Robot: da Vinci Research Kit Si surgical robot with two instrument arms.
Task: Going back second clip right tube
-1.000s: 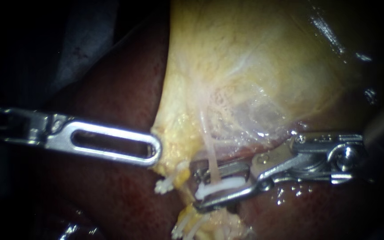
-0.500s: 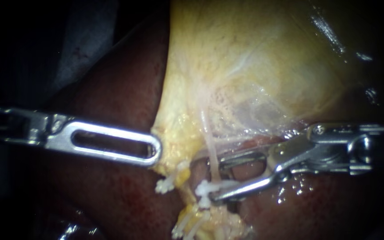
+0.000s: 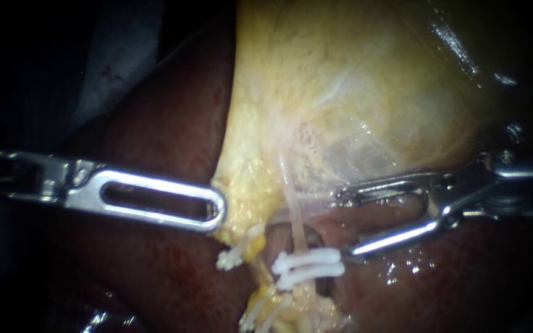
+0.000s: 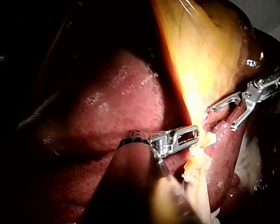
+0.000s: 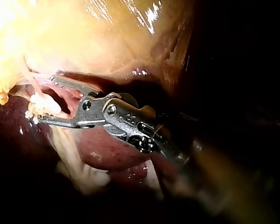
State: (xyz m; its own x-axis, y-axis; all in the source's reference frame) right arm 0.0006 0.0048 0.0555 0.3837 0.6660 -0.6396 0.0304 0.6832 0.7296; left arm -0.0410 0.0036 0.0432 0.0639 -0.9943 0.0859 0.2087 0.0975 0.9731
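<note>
A thin pale right tube [image 3: 295,223] runs down from the yellow gallbladder [image 3: 340,92] and carries two white clips [image 3: 308,263], one just below the other. My right instrument [image 3: 347,222] stands open just right of them, its lower jaw tip close to the clips and nothing between the jaws. The right wrist view shows the same open right instrument [image 5: 46,99] beside the clips [image 5: 43,107]. My left instrument [image 3: 216,208] is shut on the gallbladder's lower edge, also seen in the left wrist view [image 4: 194,134].
Dark red liver [image 3: 155,123] lies left of and below the gallbladder. Another white clip [image 3: 229,258] sits on a short stump to the left of the right tube. More white clips [image 3: 260,316] show on yellow tissue lower down.
My right instrument's jaws have opened and drawn back to the right, off the tube. A white clip they held around the tube stays there. The left instrument has not moved.
</note>
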